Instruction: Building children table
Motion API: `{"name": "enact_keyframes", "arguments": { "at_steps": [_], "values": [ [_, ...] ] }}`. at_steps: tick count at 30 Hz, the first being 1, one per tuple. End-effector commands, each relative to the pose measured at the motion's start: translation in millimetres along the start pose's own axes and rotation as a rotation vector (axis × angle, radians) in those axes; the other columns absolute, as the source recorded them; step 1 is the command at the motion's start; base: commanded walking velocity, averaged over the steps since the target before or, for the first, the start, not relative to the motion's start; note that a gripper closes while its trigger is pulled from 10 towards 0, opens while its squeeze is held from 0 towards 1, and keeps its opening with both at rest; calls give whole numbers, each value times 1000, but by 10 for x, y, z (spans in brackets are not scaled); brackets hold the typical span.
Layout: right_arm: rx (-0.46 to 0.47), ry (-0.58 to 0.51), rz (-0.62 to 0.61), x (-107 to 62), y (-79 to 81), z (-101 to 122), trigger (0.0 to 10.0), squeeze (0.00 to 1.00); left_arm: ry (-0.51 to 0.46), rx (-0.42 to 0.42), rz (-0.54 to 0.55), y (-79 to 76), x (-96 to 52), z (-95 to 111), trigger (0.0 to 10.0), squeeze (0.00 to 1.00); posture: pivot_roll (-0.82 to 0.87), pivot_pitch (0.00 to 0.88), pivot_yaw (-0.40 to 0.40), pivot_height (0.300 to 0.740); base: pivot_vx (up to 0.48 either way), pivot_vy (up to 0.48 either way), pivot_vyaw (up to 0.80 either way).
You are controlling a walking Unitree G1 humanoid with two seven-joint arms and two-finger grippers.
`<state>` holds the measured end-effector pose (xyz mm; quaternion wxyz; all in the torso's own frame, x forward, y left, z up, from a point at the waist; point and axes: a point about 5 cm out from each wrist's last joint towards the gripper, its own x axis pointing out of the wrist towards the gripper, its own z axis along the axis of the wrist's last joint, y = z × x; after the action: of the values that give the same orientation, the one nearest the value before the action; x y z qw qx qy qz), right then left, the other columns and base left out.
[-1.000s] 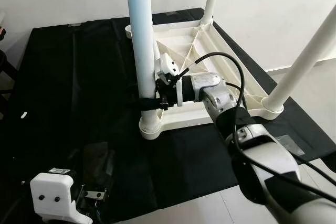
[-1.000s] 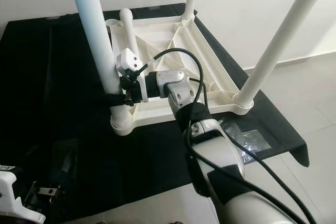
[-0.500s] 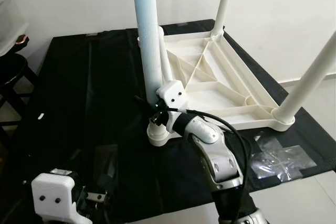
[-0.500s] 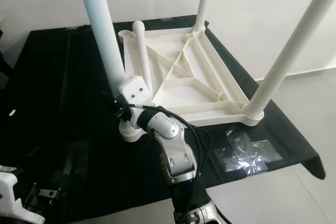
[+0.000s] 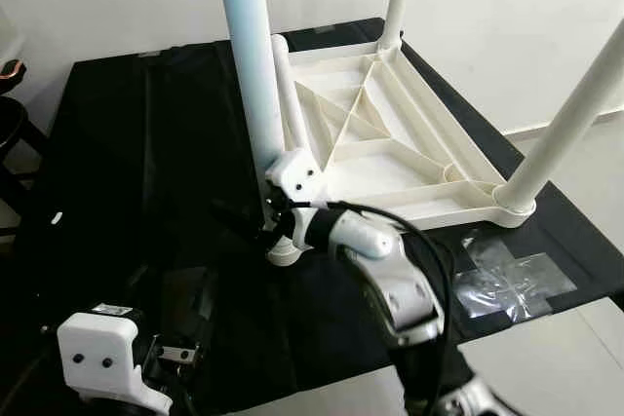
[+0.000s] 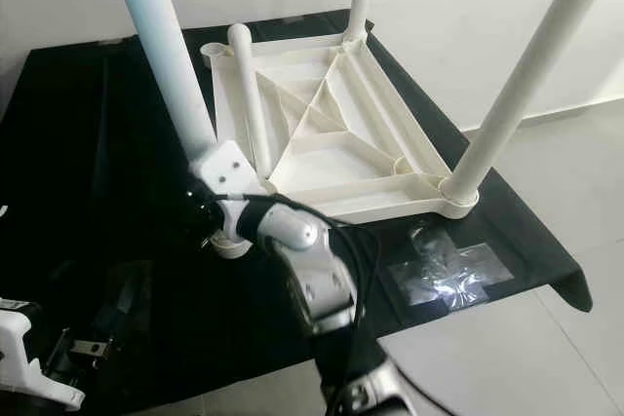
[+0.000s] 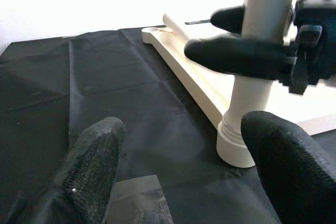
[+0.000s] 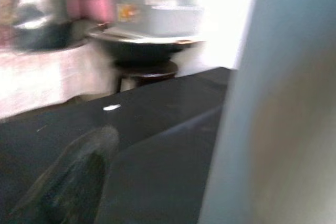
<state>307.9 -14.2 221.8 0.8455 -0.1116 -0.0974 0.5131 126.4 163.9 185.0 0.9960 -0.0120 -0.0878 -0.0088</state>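
Observation:
A white children's table (image 5: pixel 390 148) lies upside down on a black cloth (image 5: pixel 146 143). Three legs stand up in its corners. My right gripper (image 5: pixel 255 224) is at the near-left table leg (image 5: pixel 244 65), just above its socket. In the left wrist view its black fingers (image 7: pixel 236 56) lie on both sides of that leg, open around it. A fourth leg (image 6: pixel 249 94) lies loose along the table's left rim. My left gripper (image 7: pixel 178 171) stays low over the cloth at the near left, open and holding nothing, facing that leg's base.
A crumpled clear plastic bag (image 5: pixel 507 275) lies on the cloth's near right corner. A dark stool (image 5: pixel 10 104) stands at the left, with containers on another stool (image 8: pixel 147 30) in the right wrist view. Pale floor runs along the cloth's near and right edges.
The camera has shifted. My right arm has swung from the table's right side to its front. The right gripper sits at the same height on the near-left leg, close to the socket. The left gripper stays put.

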Motion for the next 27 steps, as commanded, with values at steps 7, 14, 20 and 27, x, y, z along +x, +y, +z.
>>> {"name": "enact_keyframes", "arguments": {
  "at_steps": [7, 14, 20, 27],
  "values": [
    [-128, 62, 330, -121, -379, 16, 10000, 0, 23, 5, -119, -91, -39, 13, 10000, 0, 159, 171, -23, 740, 0, 0, 0],
    [-117, 136, 488, -202, -498, -18, 10000, 0, 40, 24, -442, -279, -134, 62, 10000, 0, 174, 181, -30, 740, 0, 0, 0],
    [-96, 132, 494, -157, -541, -24, 10000, 0, 69, 0, -519, -306, -190, 37, 10000, 0, 173, 180, -25, 740, 0, 0, 0],
    [-42, 105, 471, -88, -556, -105, 3843, 0, 68, -12, -510, -291, -194, 29, 10000, 0, 166, 179, -36, 740, 0, 0, 0]
  ]
}}
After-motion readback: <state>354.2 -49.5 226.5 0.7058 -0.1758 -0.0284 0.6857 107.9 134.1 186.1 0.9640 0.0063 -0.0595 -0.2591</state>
